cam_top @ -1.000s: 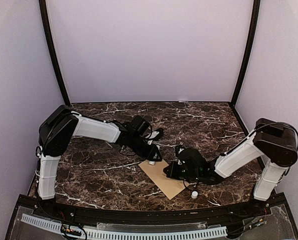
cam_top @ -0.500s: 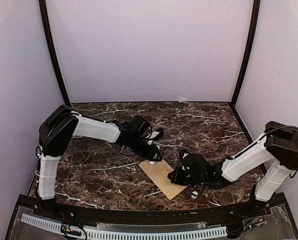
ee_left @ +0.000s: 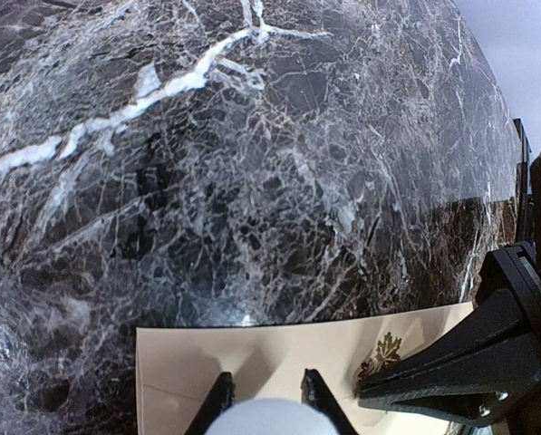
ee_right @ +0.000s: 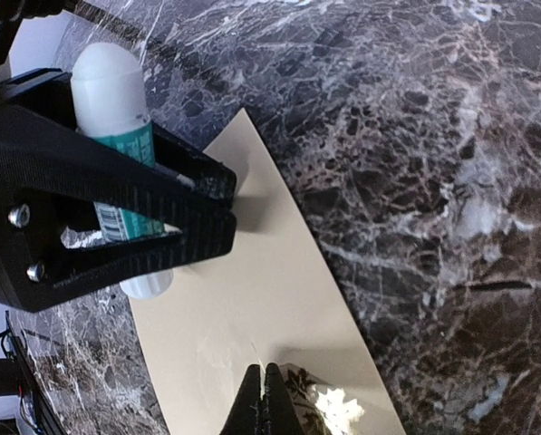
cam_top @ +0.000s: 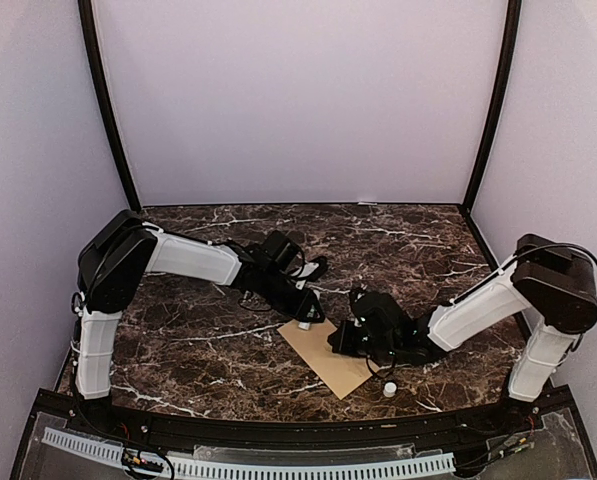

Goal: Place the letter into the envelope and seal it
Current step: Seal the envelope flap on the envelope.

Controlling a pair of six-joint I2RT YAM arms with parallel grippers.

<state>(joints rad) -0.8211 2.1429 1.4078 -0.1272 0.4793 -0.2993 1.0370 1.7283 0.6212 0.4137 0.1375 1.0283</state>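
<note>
The left gripper (cam_top: 303, 314) has its jaws a little way apart, and they squeeze a glue stick (ee_right: 116, 109) between them. The glue stick is white with a green label, and it stands across the two black fingers with its round end up. Its low end is right at the far left corner of the envelope (cam_top: 330, 360) - I cannot tell if it really touches the paper. The right gripper (ee_right: 263, 399) has its jaws shut tight, so the two tips look like one thin point. That point sits down on the envelope, just beside a small leaf mark (ee_left: 383, 352) printed on it. The envelope lies flat on the dark marble table (cam_top: 198, 340), in the middle near the front, between the two arms. It is long and thin, and it lies slanted - its long way runs from the far left to the near right, with the left gripper at the far end and the right gripper by its right long edge. It looks brown like a paper bag from above and pale cream up close, smooth and plain but for the leaf mark. A small white round piece (cam_top: 389, 388) sits on the table near the envelope's near end, not touching it.
</note>
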